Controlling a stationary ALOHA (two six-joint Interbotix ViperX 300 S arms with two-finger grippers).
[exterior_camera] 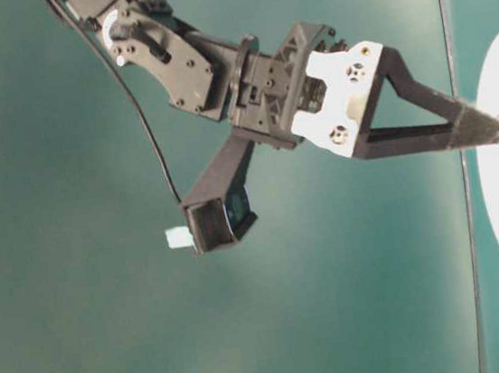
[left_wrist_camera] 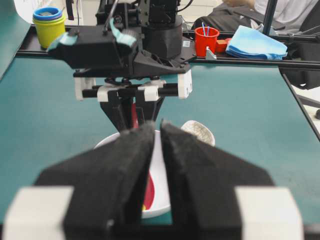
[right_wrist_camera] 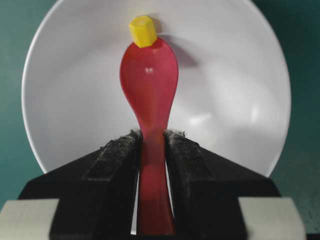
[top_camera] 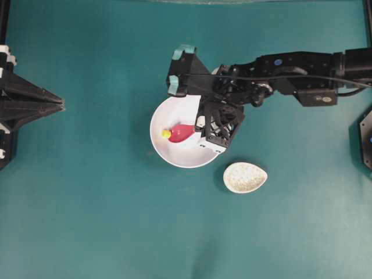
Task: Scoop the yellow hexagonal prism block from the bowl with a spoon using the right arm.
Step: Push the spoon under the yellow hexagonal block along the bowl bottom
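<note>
Over the teal table (top_camera: pixel 87 203), the right end effector (right_wrist_camera: pixel 151 137) angles the spoon (right_wrist_camera: pixel 149 85) into the bowl (right_wrist_camera: pixel 230 100).

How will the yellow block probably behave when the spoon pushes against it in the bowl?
The yellow block looks tiny and light beside the spoon, so it will probably slide ahead of the tip rather than climb in. The bowl seems smooth and glossy, which favours skidding. Its flat faces suggest sliding or tumbling, not steady rolling.
</note>
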